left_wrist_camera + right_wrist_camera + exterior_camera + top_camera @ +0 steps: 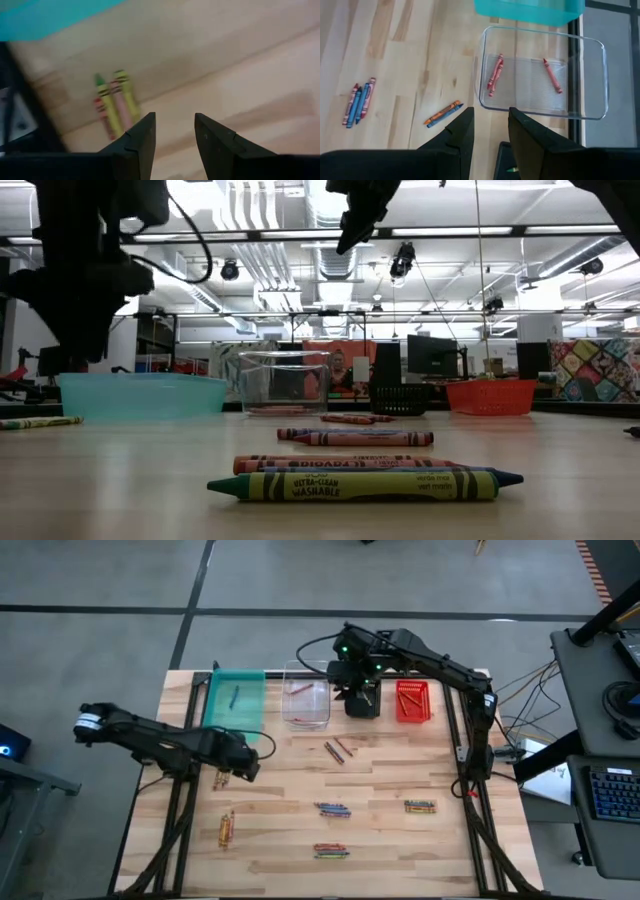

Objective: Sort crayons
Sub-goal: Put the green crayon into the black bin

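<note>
I have the left tool (pixel 172 137), fingers apart and empty, hovering over a crayon cluster (pixel 114 102) on the bench (pixel 400 840) near the teal bin (pixel 235 698), which I judge needs lowering to pinch one, while the right tool (pixel 490 131) waits apart over the black bin (pixel 362 698).

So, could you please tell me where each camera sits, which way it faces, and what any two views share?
High view: above the table, looking straight down; both arms show.
Low view: at table-top height, looking level past crayons into the room; arms hang from above.
Left wrist view: on the left arm, looking past the open left claw at crayons.
Right wrist view: on the right arm, looking past the open right claw at the clear bin.
Shared: high and right wrist views both show the clear bin.
</note>
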Controlling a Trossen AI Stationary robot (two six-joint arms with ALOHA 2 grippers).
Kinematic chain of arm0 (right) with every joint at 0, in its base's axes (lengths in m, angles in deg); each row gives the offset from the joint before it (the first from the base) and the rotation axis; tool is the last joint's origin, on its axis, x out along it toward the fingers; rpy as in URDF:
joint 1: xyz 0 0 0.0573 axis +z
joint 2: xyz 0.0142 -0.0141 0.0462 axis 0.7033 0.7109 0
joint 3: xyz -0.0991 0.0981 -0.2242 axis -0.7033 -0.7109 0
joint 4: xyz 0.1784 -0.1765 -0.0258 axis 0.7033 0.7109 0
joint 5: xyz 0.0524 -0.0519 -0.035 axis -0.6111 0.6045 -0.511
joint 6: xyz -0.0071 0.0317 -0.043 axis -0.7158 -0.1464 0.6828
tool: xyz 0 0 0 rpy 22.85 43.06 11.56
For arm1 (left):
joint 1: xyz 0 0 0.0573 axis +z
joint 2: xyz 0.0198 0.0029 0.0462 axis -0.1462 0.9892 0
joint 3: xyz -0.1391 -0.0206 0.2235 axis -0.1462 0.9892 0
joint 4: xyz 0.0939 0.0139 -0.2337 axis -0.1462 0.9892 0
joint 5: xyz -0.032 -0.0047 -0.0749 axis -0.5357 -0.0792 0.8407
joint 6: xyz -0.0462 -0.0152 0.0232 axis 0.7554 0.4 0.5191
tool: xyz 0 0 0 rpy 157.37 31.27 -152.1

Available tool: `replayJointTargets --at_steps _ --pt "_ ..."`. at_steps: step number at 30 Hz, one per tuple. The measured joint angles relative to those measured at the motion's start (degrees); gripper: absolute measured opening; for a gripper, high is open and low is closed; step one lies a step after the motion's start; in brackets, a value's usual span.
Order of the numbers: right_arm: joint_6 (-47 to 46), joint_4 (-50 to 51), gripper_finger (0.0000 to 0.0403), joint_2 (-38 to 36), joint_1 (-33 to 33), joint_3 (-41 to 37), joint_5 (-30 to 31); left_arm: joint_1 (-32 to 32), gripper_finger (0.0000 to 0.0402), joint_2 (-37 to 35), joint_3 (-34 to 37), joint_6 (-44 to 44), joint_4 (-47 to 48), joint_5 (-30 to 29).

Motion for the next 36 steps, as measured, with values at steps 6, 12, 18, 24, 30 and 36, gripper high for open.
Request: replayJointTargets --at_steps 6,12,18,24,30,36 --pt "0.0 -0.2 0.0109 0.0 0.0 0.0 0.0 0.0 0.0118 4.7 0.0 0.6 0.8 -2.4" --pt "0.1 -0.2 0.0109 0.0 0.0 0.0 0.0 0.1 0.0118 9.4 0.0 1.1 0.8 -2.9" --pt "0.1 -0.4 0.0109 0.1 0.0 -0.6 0.0 0.1 0.0106 13.8 1.2 2.6 0.8 -3.0" --pt "0.1 -0.7 0.0109 0.1 0.0 -1.8 0.0 0.1 0.0084 17.1 1.9 3.6 0.6 -3.1" --pt "0.1 -1.0 0.0109 0.1 0.0 -4.0 0.0 0.1 0.0078 19.0 2.1 4.5 -0.2 -4.3" --pt "0.1 -1.1 0.0109 0.2 0.0 -5.5 0.0 0.1 0.0078 19.8 2.8 4.7 -2.0 -4.3"
